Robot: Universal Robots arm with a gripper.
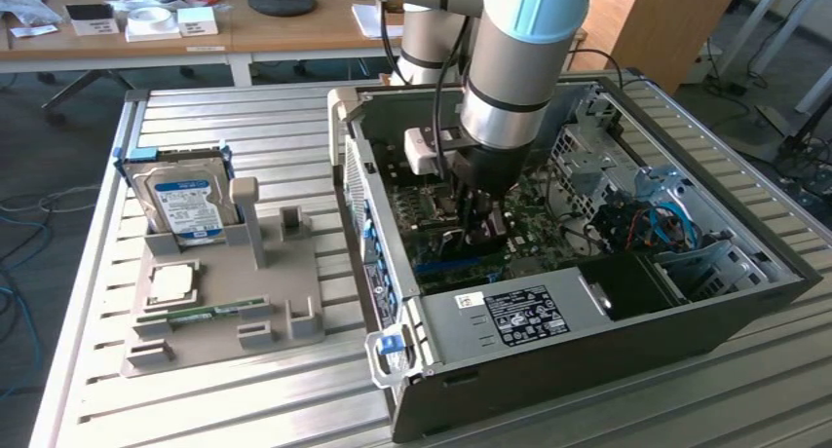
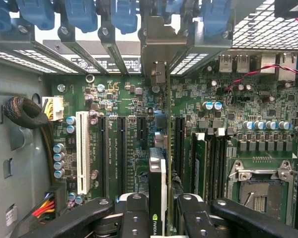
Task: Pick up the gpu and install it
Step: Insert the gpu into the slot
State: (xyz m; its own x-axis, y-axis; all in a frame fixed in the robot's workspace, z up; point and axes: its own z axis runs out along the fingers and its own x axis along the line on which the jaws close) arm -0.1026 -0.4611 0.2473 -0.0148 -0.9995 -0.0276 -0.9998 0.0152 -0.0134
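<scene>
The gpu point(image 2: 158, 178) is seen edge-on in the wrist view, a thin dark card with a green logo near my fingers. Its silver bracket point(image 2: 159, 54) reaches up to the rear slot openings of the case. My gripper point(image 2: 161, 220) is shut on the card, one black finger point(image 2: 134, 218) on each side. The card stands over the green motherboard point(image 2: 119, 148), in line with the black expansion slots; I cannot tell whether it is seated. In the exterior view my gripper point(image 1: 478, 224) is deep inside the open computer case point(image 1: 520, 321).
A white slot point(image 2: 82, 148), memory slots point(image 2: 213, 158) and the processor socket point(image 2: 260, 193) lie around the card. Blue latches point(image 2: 124, 15) line the rear wall. Outside the case, a grey holder point(image 1: 221, 302) carries a blue-labelled hard drive point(image 1: 182, 200), a processor point(image 1: 171, 282) and a memory stick point(image 1: 208, 314).
</scene>
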